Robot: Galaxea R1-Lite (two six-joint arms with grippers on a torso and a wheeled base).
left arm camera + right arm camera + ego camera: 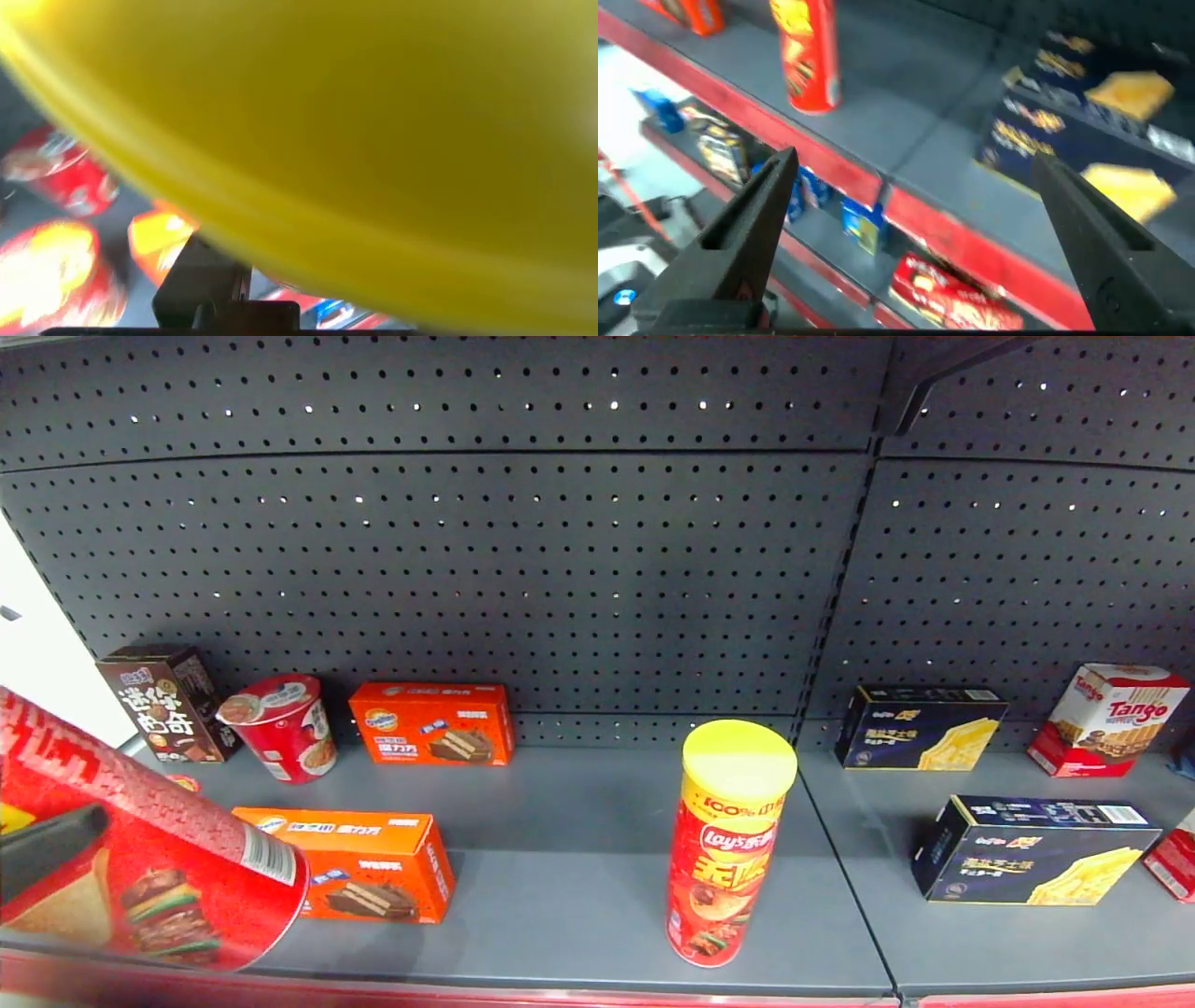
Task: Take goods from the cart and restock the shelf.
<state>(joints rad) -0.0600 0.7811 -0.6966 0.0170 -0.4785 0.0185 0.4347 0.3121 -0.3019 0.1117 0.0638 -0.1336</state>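
A red chip can (149, 868) lies tilted at the lower left of the head view, over the shelf's front edge. My left gripper (56, 859) is shut on it, one dark finger (51, 840) across its side. The can's yellow lid (374, 121) sits right against the left wrist camera, above one finger (201, 289). A second red chip can with a yellow lid (730, 840) stands upright on the grey shelf (569, 859); the right wrist view shows this can (805, 51) too. My right gripper (924, 233) hangs open in front of the shelf's red edge (906, 196), holding nothing.
At the back left stand a brown box (168, 702), a red cup (280, 726) and an orange box (432, 721). Another orange box (359, 863) lies nearer the front. To the right are two dark blue boxes (920, 726) (1036, 849) and a white-red wafer box (1106, 719).
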